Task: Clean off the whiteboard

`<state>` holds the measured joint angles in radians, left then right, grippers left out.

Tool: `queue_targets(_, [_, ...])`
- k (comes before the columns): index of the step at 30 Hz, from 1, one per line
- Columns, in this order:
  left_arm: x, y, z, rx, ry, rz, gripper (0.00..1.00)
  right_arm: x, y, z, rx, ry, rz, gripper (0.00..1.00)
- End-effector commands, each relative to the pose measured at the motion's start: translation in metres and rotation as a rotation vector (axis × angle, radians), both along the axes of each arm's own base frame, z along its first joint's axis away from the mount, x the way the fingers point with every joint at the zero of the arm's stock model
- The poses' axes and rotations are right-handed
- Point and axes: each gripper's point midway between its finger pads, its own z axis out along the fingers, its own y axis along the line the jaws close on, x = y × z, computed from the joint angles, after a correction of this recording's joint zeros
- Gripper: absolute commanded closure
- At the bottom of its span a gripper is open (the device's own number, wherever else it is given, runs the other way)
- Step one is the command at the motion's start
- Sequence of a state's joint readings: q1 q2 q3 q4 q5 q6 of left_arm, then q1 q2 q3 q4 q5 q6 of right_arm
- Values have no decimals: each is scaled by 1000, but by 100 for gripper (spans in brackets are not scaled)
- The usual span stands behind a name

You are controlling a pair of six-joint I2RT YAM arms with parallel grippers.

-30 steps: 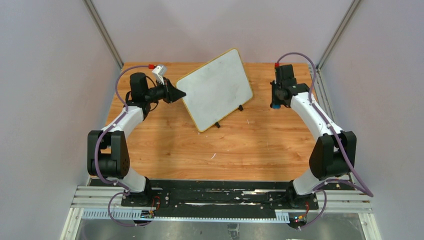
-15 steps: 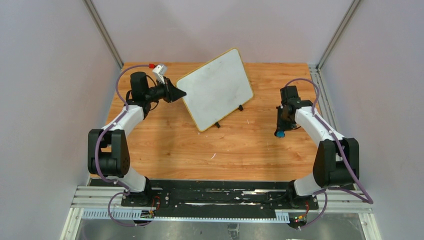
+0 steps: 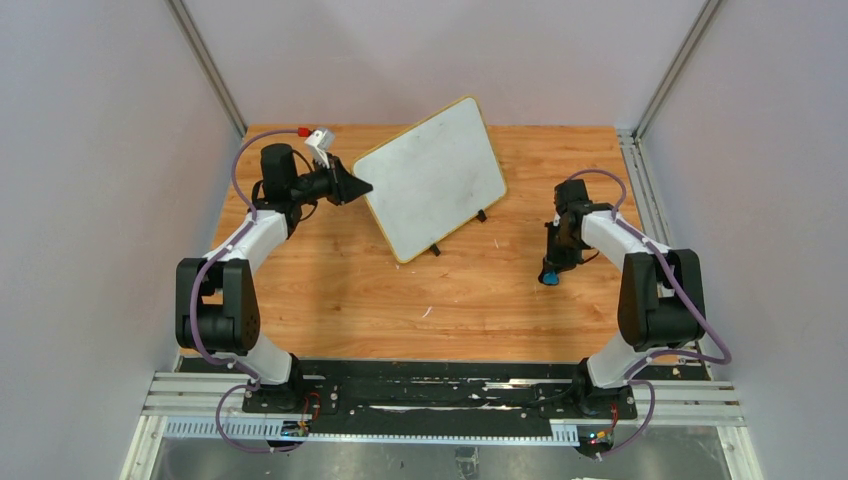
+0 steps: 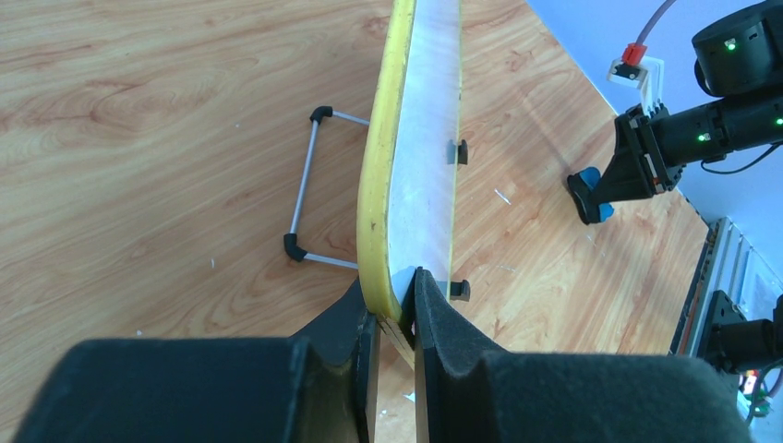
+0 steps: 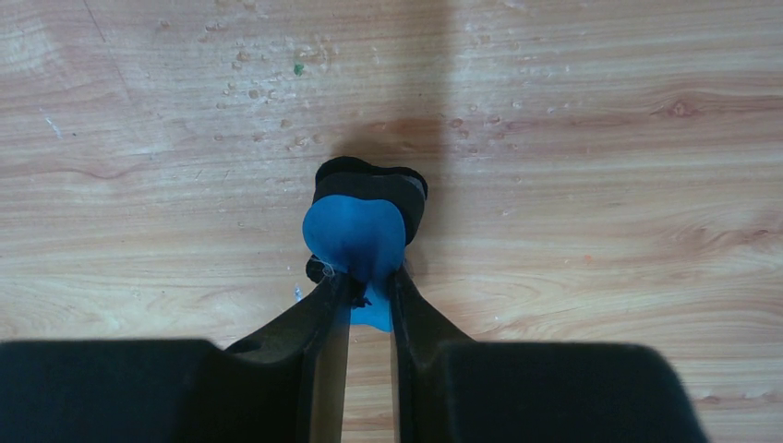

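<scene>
The whiteboard (image 3: 430,175), white with a thin yellow frame, stands tilted at the back middle of the wooden table; its face shows no writing. My left gripper (image 3: 362,187) is shut on its left corner. In the left wrist view the black pads (image 4: 443,332) clamp the yellow edge (image 4: 374,212) of the whiteboard (image 4: 420,138). My right gripper (image 3: 550,272) hangs low over the table to the board's right, shut on a blue eraser (image 5: 355,235) with a black felt face. The eraser (image 3: 549,277) is well apart from the board.
A wire stand (image 4: 305,189) props the board from behind, and two black feet (image 3: 435,250) stick out at its lower edge. Small white scraps (image 3: 425,312) lie on the wood. Grey walls and metal posts (image 3: 205,65) close in the table.
My right arm has drawn back from the far right of the table toward the near side, carrying the eraser lower. The left arm and the board have not moved.
</scene>
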<state>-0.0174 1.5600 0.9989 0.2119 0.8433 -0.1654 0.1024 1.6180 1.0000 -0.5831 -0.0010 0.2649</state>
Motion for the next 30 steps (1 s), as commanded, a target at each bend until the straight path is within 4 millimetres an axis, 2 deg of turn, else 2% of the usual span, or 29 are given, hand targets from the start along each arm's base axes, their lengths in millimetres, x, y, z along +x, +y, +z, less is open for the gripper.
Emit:
queue_targets(1, [10,16,-37,142,7,66,97,0,0,3,27,-12,-25,72])
queue_targets(3, [10,16,-37,141,9,65,96,0,0,5,29,-18,-25,60])
queue_targets(5, [10,16,-38,141,12,65,95,-1,0,6,31,-21,-24,55])
queue_targets(7, [10,16,-39,141,14,64,94,-1,-1,5,27,-19,-26,40])
queue_targets(8, [10,16,-39,142,14,64,94,-2,-1,6,24,-17,-29,37])
queue_targets(20, [6,14,-34,134,11,49,83,-1,-3,9,15,-34,-31,36])
queue_targets(25, [1,13,-25,131,-5,38,77,-2,-2,7,21,-27,-29,36])
queue_targets(30, [-3,11,-17,123,-19,30,58,-1,-1,6,23,-28,-29,36])
